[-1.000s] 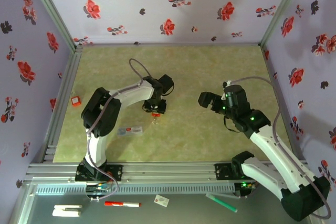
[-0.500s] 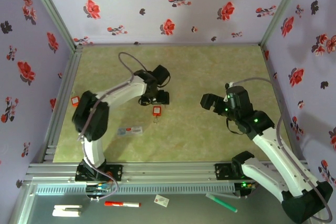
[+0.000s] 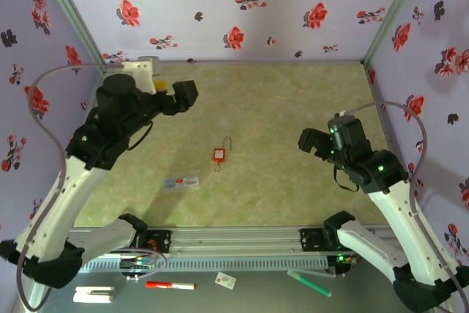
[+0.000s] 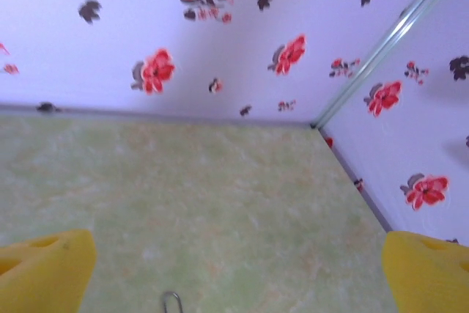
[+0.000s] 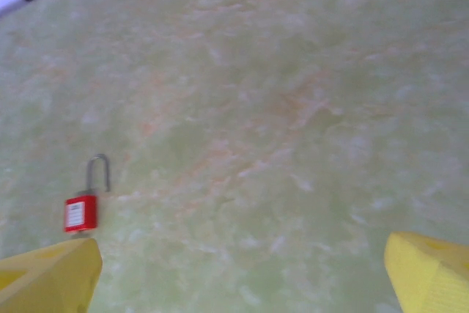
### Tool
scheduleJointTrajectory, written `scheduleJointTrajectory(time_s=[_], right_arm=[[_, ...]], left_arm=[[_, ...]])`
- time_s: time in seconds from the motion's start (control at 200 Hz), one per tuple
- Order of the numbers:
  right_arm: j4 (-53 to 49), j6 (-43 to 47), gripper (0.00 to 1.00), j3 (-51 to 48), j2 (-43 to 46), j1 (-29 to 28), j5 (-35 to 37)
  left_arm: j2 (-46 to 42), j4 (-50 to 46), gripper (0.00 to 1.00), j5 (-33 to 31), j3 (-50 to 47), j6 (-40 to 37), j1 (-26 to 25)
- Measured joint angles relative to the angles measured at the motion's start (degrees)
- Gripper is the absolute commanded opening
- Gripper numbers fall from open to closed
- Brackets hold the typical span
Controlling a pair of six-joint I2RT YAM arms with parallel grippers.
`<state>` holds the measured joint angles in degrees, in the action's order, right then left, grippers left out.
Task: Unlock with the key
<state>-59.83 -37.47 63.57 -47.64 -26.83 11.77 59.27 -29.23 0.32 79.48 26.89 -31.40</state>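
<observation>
1. Red marker and green pen: lying on the grey strip in front of the arm bases.
2. Desk: mottled green, carrying the items below.
3. Label: lying flat near the front, left of centre.
4. Key: showing as a tiny dark speck touching the padlock's near end. It is too small to tell whether it is sitting in the lock.
5. Padlock: red, lying flat mid-desk, with its shackle pointing toward the back wall.
6. Right gripper: hovering right of the padlock and well apart from it. Its yellow fingertips are standing wide, gripping nothing.
7. Left gripper: hanging raised toward the back-left corner. Its fingertips are spreading wide, holding nothing.
8. Walls: lilac with red flowers, enclosing the desk.
</observation>
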Motion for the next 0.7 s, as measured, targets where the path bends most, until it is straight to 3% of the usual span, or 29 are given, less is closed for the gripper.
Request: scheduleJointTrajectory(time_s=[0.16,0.26,0.345,0.415,0.52,0.64,0.7], right_arm=[[-4.3,0.0,0.99,1.3,-2.8,1.0,5.0],[-6.2,0.3,0.99,1.1,-4.1,5.6,6.9],[-6.2,1.7,0.95,-1.3,-5.4,14.0,7.8],[-4.9,3.5,0.88,-5.6,-7.0,24.7,6.3],[-3.4,5.0,0.85,-11.0,-11.5,38.6,3.4],[0.7,6.1,0.75,-12.9,-16.8,46.6,1.5],[3.3,6.0,0.64,-14.0,-19.7,50.3,0.0]], left_arm=[[0.4,0.3,1.0,2.5,-1.7,-1.4,1.2],[1.5,0.3,1.0,4.1,-3.8,-1.4,1.3],[1.6,0.4,1.0,5.2,-5.3,-1.1,1.3],[1.6,1.0,1.0,6.3,-6.3,-0.7,1.3],[1.6,2.0,1.0,7.9,-7.5,0.0,1.3],[2.1,2.8,1.0,9.7,-8.8,0.7,1.3],[2.4,3.1,1.0,10.5,-9.5,1.1,1.3]])
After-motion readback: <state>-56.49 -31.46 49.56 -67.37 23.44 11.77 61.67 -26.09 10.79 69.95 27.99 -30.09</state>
